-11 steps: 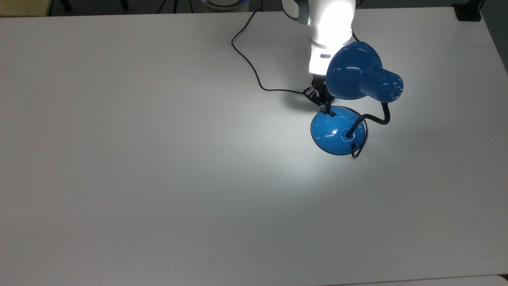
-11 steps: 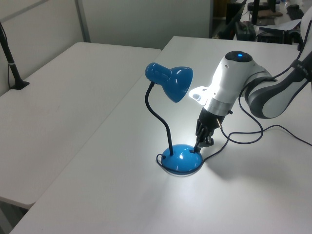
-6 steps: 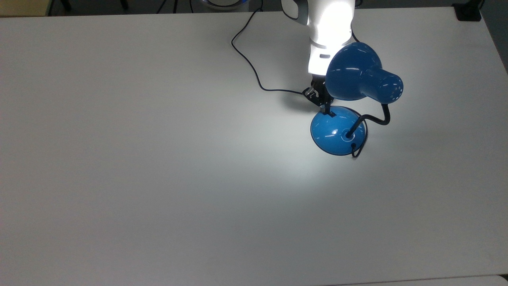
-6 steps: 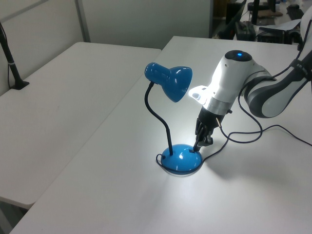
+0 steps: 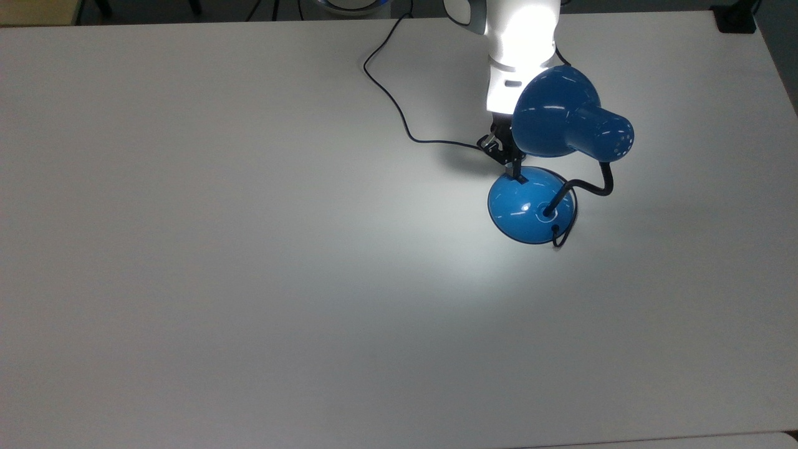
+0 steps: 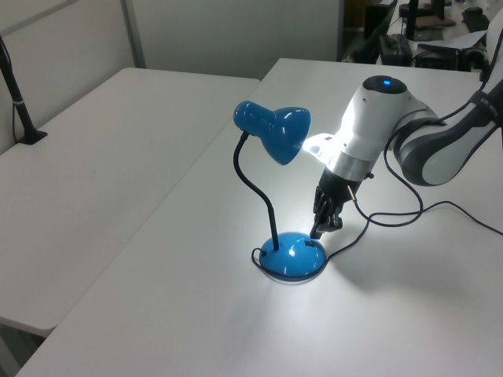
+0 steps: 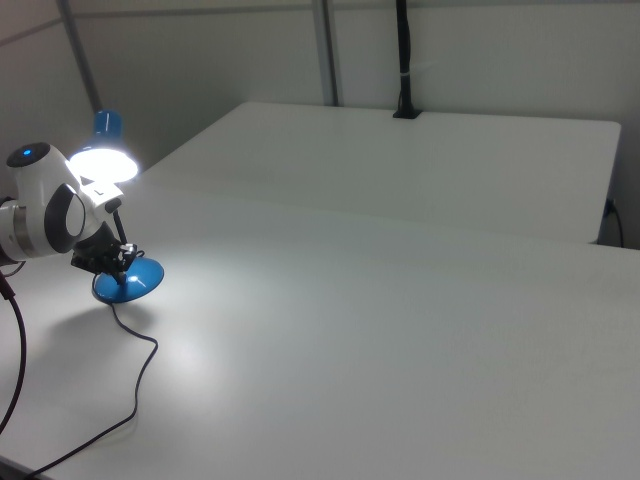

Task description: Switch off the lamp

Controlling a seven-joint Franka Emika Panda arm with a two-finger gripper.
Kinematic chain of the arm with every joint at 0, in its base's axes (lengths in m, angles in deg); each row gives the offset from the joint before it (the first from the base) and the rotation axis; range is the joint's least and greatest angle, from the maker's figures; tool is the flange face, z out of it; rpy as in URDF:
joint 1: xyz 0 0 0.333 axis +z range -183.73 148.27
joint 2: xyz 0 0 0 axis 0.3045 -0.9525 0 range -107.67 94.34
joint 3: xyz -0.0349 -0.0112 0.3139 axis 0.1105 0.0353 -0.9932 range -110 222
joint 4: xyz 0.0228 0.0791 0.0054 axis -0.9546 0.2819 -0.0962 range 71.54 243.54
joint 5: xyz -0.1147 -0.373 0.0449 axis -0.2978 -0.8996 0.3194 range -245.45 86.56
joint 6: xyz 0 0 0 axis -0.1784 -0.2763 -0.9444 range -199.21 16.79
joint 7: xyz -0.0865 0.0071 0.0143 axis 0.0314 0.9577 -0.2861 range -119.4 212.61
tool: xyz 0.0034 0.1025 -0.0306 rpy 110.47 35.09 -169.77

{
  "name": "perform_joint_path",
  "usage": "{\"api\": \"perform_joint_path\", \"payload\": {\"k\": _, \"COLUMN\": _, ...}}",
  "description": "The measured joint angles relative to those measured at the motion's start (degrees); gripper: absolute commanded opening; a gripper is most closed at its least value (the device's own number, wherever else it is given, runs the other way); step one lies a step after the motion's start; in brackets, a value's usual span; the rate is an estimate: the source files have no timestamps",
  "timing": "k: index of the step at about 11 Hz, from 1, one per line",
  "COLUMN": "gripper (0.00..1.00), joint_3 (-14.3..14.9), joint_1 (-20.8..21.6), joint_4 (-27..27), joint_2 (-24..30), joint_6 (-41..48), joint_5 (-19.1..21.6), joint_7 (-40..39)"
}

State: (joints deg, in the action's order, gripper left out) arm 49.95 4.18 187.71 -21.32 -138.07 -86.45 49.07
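Top view: the blue desk lamp [image 5: 561, 146] stands toward the far right of the white table [image 5: 249, 280], lit, w/ a bright pool of light on the tabletop to the top view's left of and nearer than its base. Round domed base [image 5: 527, 206] sits flat on the table; black gooseneck [image 5: 592, 187] rises from near its centre, curls to the top view's right, then up to the bell-shaped shade [image 5: 552, 112], which overlaps the lower part of my arm. Thin black cord [image 5: 399, 106] runs from the base area toward the far edge in a loose curve; a small loop of it shows at the base's near-right rim.

My gripper [image 5: 512, 163] points down at the far-left part of the base, tip right by the small black switch [image 5: 520, 179]. The fingers are closed; I can't tell whether the tip touches the switch.

Left view: my gripper [image 6: 324, 224] hangs just above the base [image 6: 292, 255] on the left view's right side; white wrist above it glares in the lamp light. Shade [image 6: 277, 132] is tilted, opening facing my wrist. Cord [image 6: 393, 220] trails off to the left view's right.

Right view: lamp base [image 7: 130, 284] sits at the right view's far left, shade opening [image 7: 103, 163] glowing white, my arm [image 7: 45, 215] beside it, gripper [image 7: 110, 262] down over the base.
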Motion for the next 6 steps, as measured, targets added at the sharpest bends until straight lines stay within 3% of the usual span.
{"api": "perform_joint_path", "payload": {"k": 6, "gripper": 0.0, "joint_3": -0.02, "joint_1": 0.04, "joint_4": -1.14, "joint_2": -1.74, "joint_6": 0.0, "joint_5": -0.3, "joint_7": -0.25}}
